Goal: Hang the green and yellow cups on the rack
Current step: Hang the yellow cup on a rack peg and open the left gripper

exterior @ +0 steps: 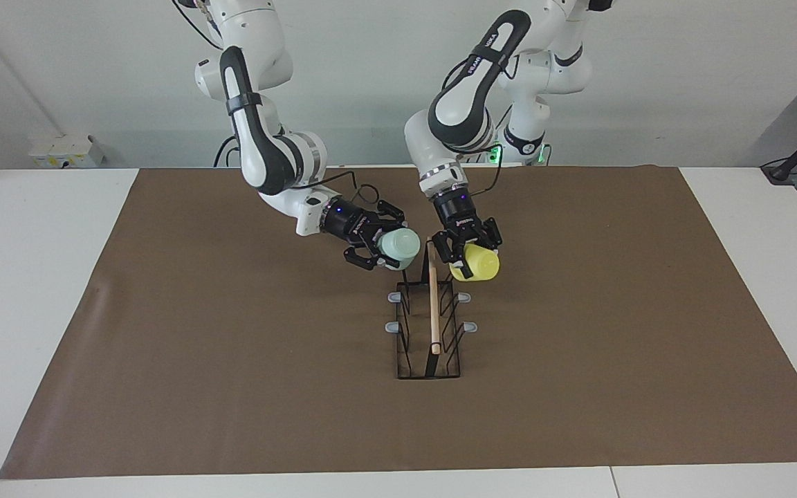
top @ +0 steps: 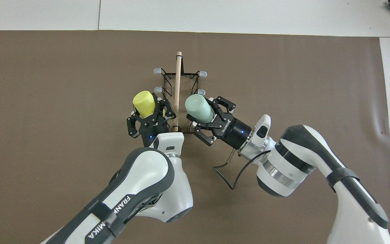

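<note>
Yellow cup (exterior: 479,263) gripped by left fingers (exterior: 465,256), green cup (exterior: 399,247) by right fingers (exterior: 382,252); each mouth should be lined up squarely over 1 prong of rack (exterior: 430,325) before lowering

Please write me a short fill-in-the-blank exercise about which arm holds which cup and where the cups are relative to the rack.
1. The left gripper is shut on the ____ cup.
2. The mint green cup is held by the ____ gripper.
3. Both cups are held beside the end of the rack that lies ____ to the robots.
4. The rod on top of the rack is made of light ____.

Missing words: yellow; right; nearer; wood
</note>
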`<state>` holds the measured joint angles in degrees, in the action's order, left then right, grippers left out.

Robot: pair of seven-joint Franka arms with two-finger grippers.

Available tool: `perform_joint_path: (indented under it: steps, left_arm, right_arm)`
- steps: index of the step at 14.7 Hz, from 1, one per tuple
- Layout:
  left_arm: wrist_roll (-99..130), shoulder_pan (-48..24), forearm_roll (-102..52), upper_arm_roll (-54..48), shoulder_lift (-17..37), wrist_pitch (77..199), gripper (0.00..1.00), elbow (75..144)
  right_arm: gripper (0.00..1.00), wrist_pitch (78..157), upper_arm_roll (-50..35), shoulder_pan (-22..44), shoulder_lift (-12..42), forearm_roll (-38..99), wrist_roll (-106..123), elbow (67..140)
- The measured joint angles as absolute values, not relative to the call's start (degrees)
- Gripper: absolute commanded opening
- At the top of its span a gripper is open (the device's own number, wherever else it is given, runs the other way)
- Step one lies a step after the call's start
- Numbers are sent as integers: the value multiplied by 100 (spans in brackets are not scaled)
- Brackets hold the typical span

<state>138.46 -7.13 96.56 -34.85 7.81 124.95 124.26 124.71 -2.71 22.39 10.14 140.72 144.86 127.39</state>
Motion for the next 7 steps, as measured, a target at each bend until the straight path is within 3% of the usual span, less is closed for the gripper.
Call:
perform_joint_path:
  steps: [1, 2, 3, 7]
  left_arm:
    - [13849, -713, 9656, -3499, 781, 12494, 12, 12435]
    - [13857, -713, 9656, -3514, 781, 12494, 64, 12439]
    - [13866, -713, 9656, -3525, 781, 12490, 100, 12440]
    - [13900, -713, 9657, -3536, 781, 12279, 100, 12439]
  right_arm:
    - [0, 12425, -271, 2239, 1085, 14077, 14569, 12738]
    - [0, 12377, -271, 2237, 1153, 14082, 14617, 12734]
    - [0, 12359, -270, 2234, 1203, 14087, 14658, 12726]
    - [0, 12357, -269, 2232, 1265, 14096, 14773, 12704]
